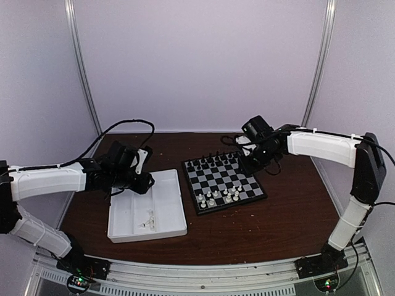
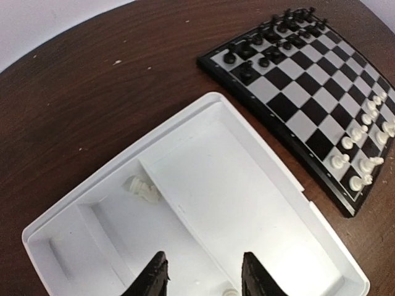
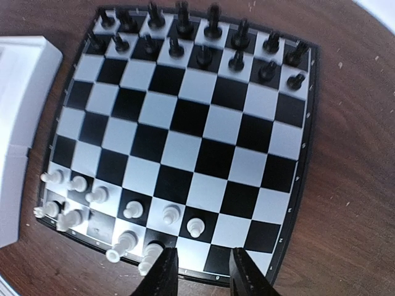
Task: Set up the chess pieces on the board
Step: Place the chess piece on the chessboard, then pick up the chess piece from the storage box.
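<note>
The board (image 3: 203,123) lies mid-table, also in the top view (image 1: 225,176). Several white chess pieces (image 3: 133,209) stand in its two near rows, one of them (image 3: 196,227) just ahead of my right fingers. My right gripper (image 3: 202,274) hovers open over the board's near edge with nothing between its fingers. It reaches in from the board's right side (image 1: 249,165). My left gripper (image 2: 203,280) hangs open over the white tray (image 2: 247,185), holding nothing. White chess pieces (image 2: 142,188) lie in a tray compartment. One more piece (image 2: 229,293) shows at the frame's bottom edge between the fingers.
Black chessmen (image 3: 185,37) fill the board's two far rows (image 1: 216,161). The tray (image 1: 166,191) sits left of the board, almost touching it, with loose white pieces (image 1: 148,219) near its front. Dark wooden table (image 1: 284,209) surrounds both; pale walls close the back and sides.
</note>
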You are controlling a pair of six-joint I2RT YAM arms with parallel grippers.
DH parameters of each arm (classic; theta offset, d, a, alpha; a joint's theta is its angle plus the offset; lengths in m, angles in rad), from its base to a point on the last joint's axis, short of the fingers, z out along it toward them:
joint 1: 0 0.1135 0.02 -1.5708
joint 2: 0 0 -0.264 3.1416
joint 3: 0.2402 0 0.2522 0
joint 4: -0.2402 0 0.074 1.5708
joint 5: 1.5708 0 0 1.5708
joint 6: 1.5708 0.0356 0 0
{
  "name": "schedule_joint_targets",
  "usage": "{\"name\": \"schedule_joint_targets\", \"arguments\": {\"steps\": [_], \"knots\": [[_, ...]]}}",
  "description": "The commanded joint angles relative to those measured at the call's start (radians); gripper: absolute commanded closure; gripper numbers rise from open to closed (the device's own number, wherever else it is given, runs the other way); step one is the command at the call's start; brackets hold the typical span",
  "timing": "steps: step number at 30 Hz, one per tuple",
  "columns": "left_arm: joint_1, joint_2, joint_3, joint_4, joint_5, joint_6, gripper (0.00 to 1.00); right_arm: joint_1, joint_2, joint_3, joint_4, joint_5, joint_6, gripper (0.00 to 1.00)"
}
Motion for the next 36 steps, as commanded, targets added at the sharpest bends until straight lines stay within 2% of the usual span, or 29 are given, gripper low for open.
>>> {"name": "schedule_joint_targets", "arguments": {"steps": [1,7,11,16,21,27,36], "knots": [[0.059,0.054,0.071,-0.116,-0.099,-0.105,0.62,0.001,-0.129,-0.041,0.084,0.022,-0.016,0.67],[0.151,0.117,0.139,-0.217,-0.006,-0.175,0.72,0.001,-0.204,-0.071,0.154,-0.005,-0.019,0.63],[0.174,0.167,0.178,-0.245,0.056,-0.192,0.73,0.001,-0.191,-0.07,0.165,-0.011,-0.015,0.63],[0.204,0.262,0.25,-0.288,0.092,-0.305,0.7,0.001,-0.194,-0.1,0.205,-0.034,0.001,0.63],[0.207,0.375,0.277,-0.23,0.168,-0.397,0.67,0.001,-0.187,-0.119,0.23,-0.034,0.002,0.63],[0.213,0.431,0.279,-0.172,0.144,-0.438,0.6,0.001,-0.205,-0.146,0.244,-0.049,-0.022,0.63],[0.23,0.458,0.271,-0.137,0.101,-0.466,0.59,0.001,-0.227,-0.166,0.264,-0.068,-0.041,0.63]]}}
